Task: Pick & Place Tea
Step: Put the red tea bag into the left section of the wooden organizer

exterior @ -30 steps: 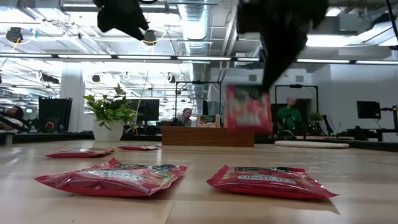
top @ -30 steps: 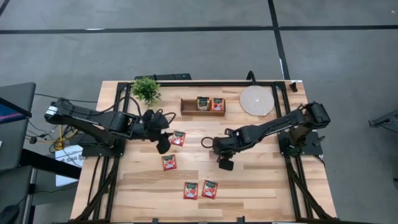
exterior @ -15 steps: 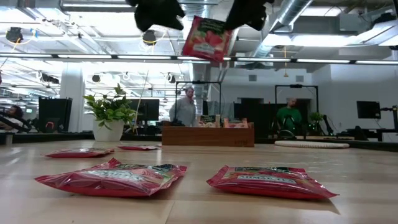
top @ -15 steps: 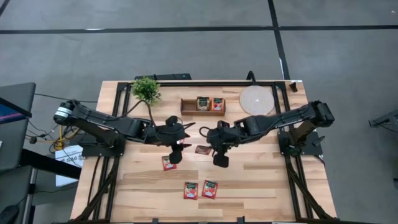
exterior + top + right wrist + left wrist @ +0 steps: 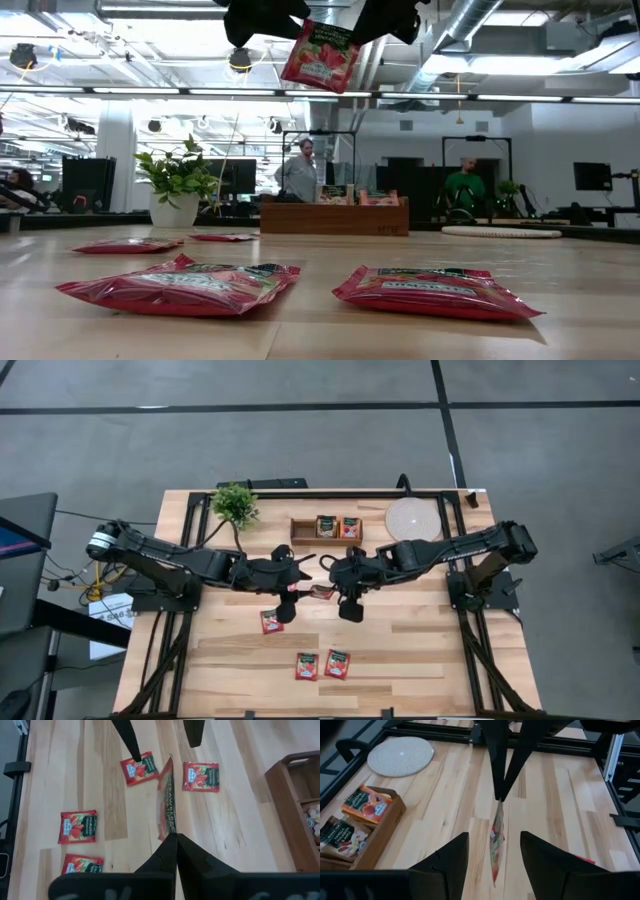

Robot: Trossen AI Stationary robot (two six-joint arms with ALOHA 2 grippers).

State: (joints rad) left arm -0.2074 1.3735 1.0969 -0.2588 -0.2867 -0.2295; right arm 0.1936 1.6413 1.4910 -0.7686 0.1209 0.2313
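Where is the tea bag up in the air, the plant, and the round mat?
held tea sachet (image 5: 321, 55), low view, middle of its red face.
potted plant (image 5: 235, 504), high view, its leaves.
round mat (image 5: 412, 521), high view, its centre.

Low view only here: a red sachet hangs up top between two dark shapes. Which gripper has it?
Observer: The right gripper, shut on one edge of the red sachet, which hangs clear above the table.
Operator: Left gripper touching it?
Observer: No. The left gripper is open, one finger on either side of the sachet with a gap on both sides.
Operator: What's in the tray?
Observer: The wooden tray holds two sachets, side by side.
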